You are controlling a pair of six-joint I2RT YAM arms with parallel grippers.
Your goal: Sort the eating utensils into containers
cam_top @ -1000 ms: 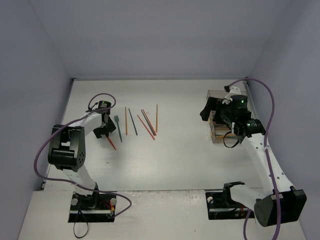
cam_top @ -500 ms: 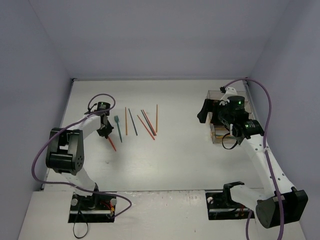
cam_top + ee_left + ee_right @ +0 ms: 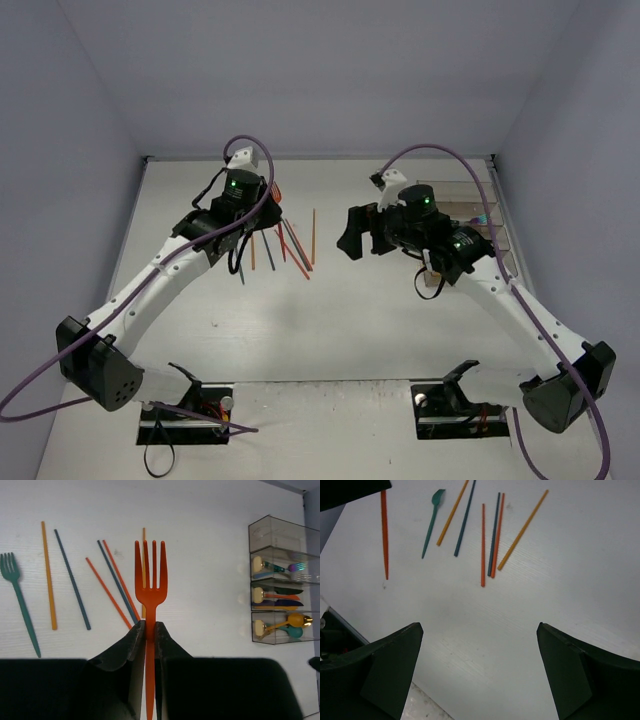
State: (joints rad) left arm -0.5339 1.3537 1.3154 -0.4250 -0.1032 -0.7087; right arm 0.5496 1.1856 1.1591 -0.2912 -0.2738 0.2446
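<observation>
Over the loose chopsticks [image 3: 47,575], clamping the orange fork [image 3: 150,587] in the left gripper [image 3: 148,630], holding the right gripper [image 3: 479,630] spread wide and empty, with three of four bins [image 3: 250,595] part-filled and chopsticks plus teal fork [image 3: 20,605] awaiting sorting.

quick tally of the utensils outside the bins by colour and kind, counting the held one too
orange chopsticks: 2
navy chopsticks: 2
red chopsticks: 2
teal fork: 1
orange fork, in the left pincer: 1
total: 8

L pincer [image 3: 149,626] clamped tight; R pincer [image 3: 479,630] jaws wide.
</observation>
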